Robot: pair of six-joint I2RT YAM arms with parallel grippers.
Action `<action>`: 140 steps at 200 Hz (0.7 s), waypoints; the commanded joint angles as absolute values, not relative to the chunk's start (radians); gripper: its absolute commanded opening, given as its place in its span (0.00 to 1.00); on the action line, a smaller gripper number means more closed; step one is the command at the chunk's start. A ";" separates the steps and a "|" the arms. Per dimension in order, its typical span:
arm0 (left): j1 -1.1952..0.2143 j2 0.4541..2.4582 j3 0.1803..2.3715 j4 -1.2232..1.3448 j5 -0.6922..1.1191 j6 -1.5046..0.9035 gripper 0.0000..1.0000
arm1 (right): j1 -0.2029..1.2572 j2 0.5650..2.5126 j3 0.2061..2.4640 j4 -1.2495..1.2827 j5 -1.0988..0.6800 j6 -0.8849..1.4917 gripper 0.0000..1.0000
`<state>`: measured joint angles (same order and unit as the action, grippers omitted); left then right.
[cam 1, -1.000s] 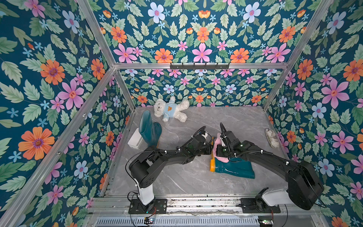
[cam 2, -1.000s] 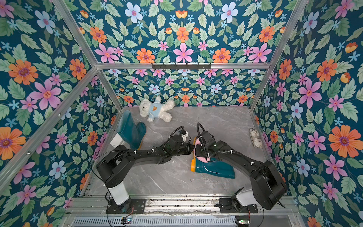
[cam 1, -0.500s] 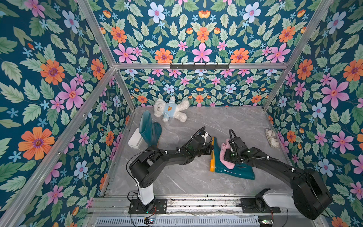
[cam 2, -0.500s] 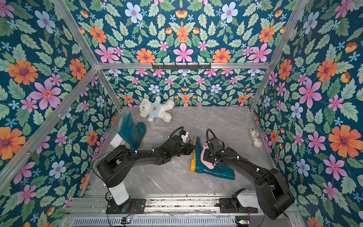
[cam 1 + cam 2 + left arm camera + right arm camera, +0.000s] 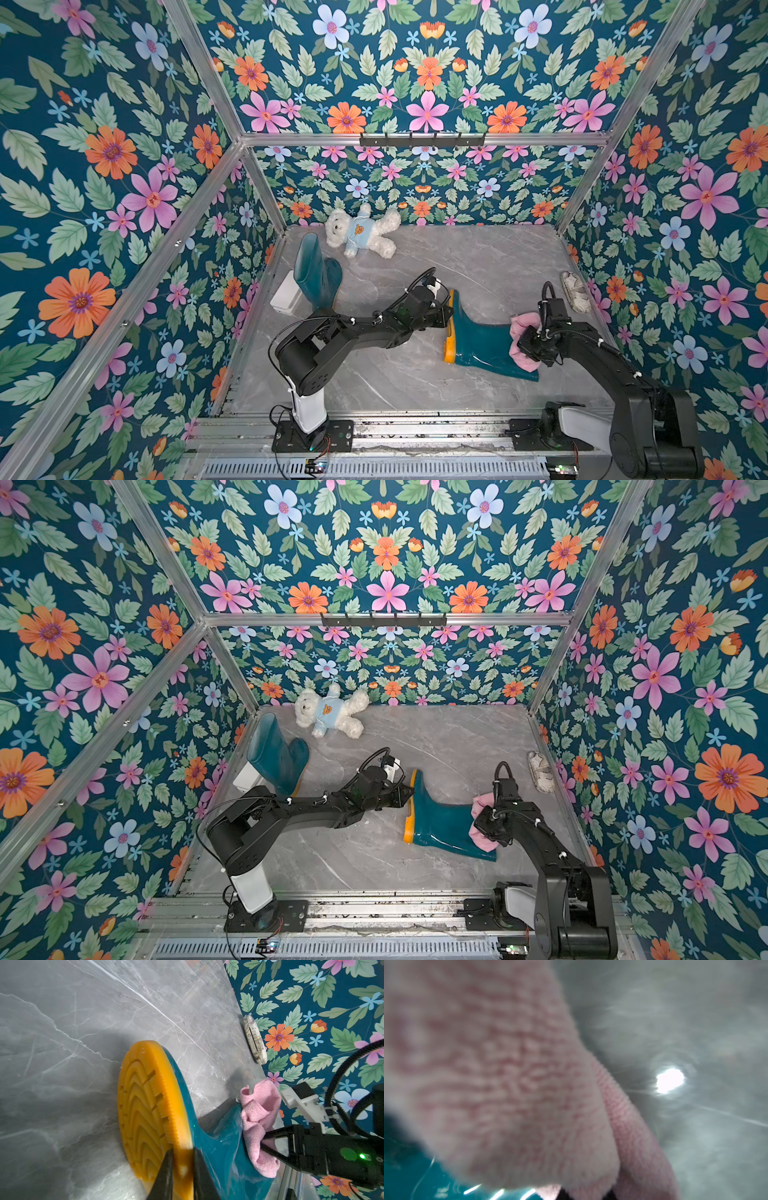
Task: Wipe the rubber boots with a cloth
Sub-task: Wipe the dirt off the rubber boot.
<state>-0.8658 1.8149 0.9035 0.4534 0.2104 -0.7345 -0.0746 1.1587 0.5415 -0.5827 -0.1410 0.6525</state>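
One of the rubber boots lies on its side on the grey floor, its orange sole facing left. My left gripper is shut on the sole's rim. The pink cloth is pressed against the boot's shaft near its open end, with my right gripper shut on it. The other boot stands upright at the left wall.
A white teddy bear lies at the back wall. A white box sits behind the upright boot. A small patterned case rests against the right wall. Floral walls close in three sides.
My right gripper has dragged the cloth rightward along the lying boot, from the foot to the open end of the shaft. The left gripper and the boot have stayed put.
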 commanded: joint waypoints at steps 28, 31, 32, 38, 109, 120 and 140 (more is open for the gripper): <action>-0.861 1.840 0.890 0.270 0.161 -0.714 0.09 | 0.017 1.036 0.622 -0.674 -0.128 0.626 0.00; -0.861 1.841 0.890 0.270 0.161 -0.714 0.09 | 0.040 1.031 0.637 -0.683 -0.120 0.632 0.00; -0.861 1.841 0.890 0.270 0.161 -0.714 0.09 | 0.051 1.030 0.641 -0.687 -0.118 0.633 0.00; -0.861 1.842 0.890 0.271 0.162 -0.714 0.09 | 0.098 1.029 0.668 -0.700 -0.115 0.648 0.00; -0.861 1.856 0.890 0.279 0.166 -0.715 0.10 | 0.658 1.271 0.837 -0.576 -0.052 0.871 0.00; -0.861 1.856 0.888 0.281 0.166 -0.714 0.09 | 0.705 1.326 0.861 -0.570 -0.054 0.879 0.00; -0.861 1.856 0.885 0.290 0.166 -0.716 0.08 | 0.744 1.384 0.871 -0.570 -0.063 0.890 0.00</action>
